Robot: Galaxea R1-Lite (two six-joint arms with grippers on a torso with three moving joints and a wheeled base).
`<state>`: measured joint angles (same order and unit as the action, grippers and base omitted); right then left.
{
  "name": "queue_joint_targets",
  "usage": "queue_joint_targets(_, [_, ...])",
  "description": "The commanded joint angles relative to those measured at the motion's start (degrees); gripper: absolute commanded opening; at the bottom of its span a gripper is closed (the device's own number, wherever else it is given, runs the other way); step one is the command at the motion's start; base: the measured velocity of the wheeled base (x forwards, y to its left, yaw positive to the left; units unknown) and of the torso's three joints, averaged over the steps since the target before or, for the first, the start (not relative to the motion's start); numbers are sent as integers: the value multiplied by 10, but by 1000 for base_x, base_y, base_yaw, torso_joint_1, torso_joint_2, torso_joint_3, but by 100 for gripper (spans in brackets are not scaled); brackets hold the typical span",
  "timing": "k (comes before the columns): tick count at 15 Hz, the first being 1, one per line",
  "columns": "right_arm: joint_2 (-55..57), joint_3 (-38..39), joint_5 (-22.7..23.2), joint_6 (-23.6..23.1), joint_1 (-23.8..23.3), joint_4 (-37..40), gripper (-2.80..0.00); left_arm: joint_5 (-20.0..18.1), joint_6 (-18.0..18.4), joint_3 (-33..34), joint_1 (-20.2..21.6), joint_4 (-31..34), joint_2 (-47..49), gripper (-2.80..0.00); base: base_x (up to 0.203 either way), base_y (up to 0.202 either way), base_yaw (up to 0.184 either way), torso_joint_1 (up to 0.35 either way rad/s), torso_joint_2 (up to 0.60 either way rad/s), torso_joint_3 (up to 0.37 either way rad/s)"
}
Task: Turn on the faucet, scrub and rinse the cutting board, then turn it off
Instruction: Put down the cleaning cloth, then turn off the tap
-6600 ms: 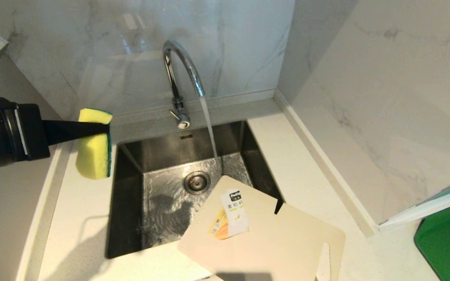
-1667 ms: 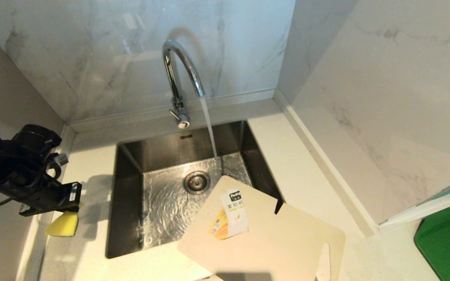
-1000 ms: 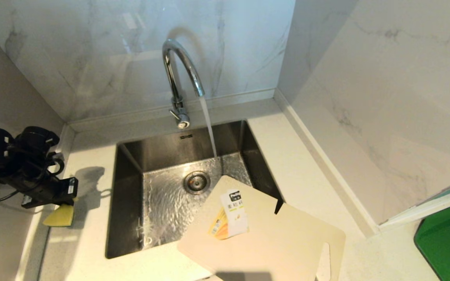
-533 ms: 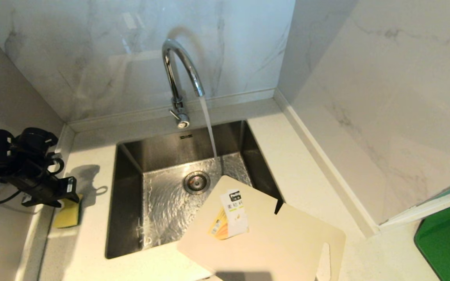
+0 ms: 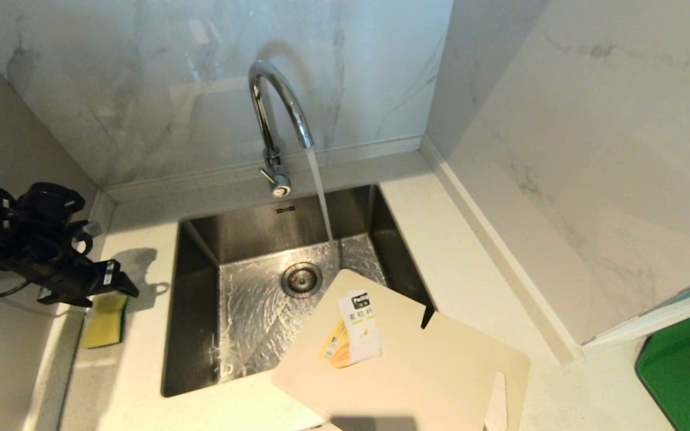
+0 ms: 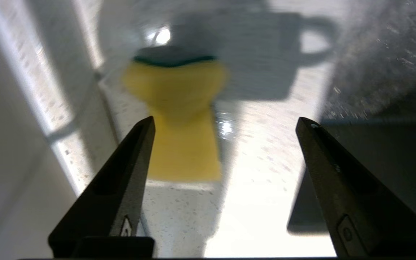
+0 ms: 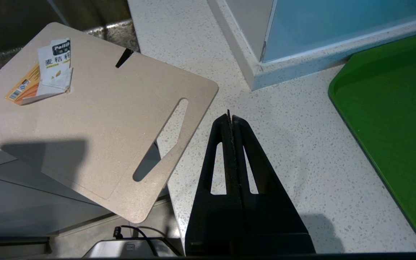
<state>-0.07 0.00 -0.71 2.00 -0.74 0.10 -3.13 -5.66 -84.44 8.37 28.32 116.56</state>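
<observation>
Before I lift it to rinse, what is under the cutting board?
The cutting board spans the sink front right corner and the counter. Anything directly beneath it is hidden.

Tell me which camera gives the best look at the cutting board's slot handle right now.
The right wrist view: the cutting board fills the left part of it and the whole slot handle shows, with the shut right gripper beside it. The head view cuts the slot off at the picture's bottom edge. The left wrist view shows no board, only the sponge.
</observation>
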Motion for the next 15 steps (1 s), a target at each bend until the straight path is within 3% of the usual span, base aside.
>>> queue_joint_targets(1, [0, 1, 0, 0, 0, 0, -280, -17, 56, -4, -19, 15, -44, 0, 0, 0, 0, 0, 0, 0])
queue_joint_targets(5, [1, 1, 0, 0, 0, 0, -280, -56, 87, -13, -78, 31, -118, 0, 0, 0, 0, 0, 0, 0])
queue_joint_targets(6, [1, 1, 0, 0, 0, 0, -280, -55, 93, -14, -92, 45, -134, -280, 0, 0, 0, 0, 0, 0])
queue_joint_targets(9, [1, 1, 0, 0, 0, 0, -280, -58, 109, -40, -129, 87, -156, -280, 0, 0, 0, 0, 0, 0])
queue_joint_targets(12, [0, 1, 0, 0, 0, 0, -280, -60, 109, -118, -153, 122, -153, -280, 0, 0, 0, 0, 0, 0])
queue_joint_targets(15, [0, 1, 0, 0, 0, 0, -280, -34, 118, -167, -187, 178, -137, -280, 0, 0, 0, 0, 0, 0])
